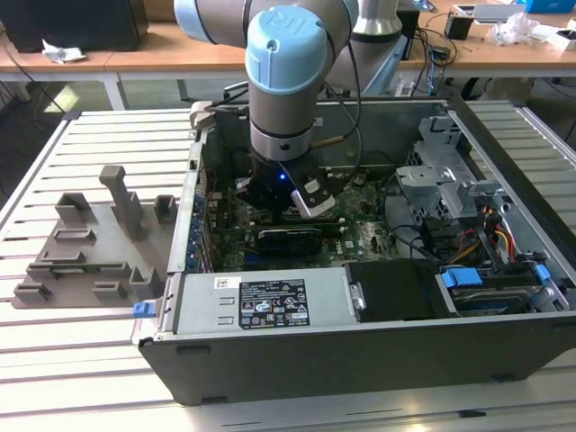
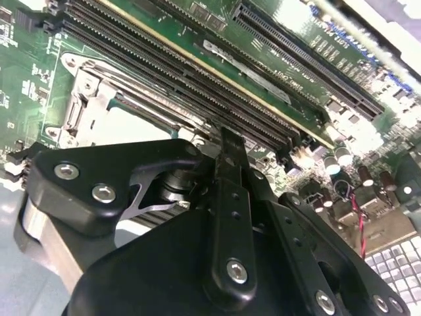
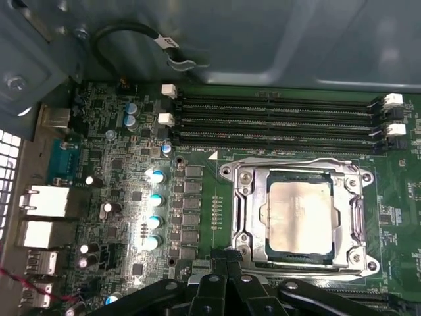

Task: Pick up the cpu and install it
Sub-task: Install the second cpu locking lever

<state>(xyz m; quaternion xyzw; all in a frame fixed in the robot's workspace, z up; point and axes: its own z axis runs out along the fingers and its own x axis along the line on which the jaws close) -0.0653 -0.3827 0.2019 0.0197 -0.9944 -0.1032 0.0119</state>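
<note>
cpu [image 3: 299,216]: silver square seated flat in the motherboard socket frame [image 3: 245,214] | end effector [image 3: 223,266]: black fingers closed together, empty, just beside the socket | arm [image 1: 290,81]: reaching into the open computer case [image 1: 504,351]

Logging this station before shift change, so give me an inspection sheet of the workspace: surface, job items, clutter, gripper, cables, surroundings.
Surface: slatted metal table carrying an open computer case.
Job's things: the cpu lies flat in the socket frame on the motherboard.
Clutter: grey plastic tray with upright blocks, on the exterior view's left.
Gripper: the gripper hangs over the motherboard beside the socket, apart from the cpu; holds nothing visible.
Cables: bundled wires at the case's exterior-view right; a black looped cable.
Surroundings: wooden benches behind.
</note>
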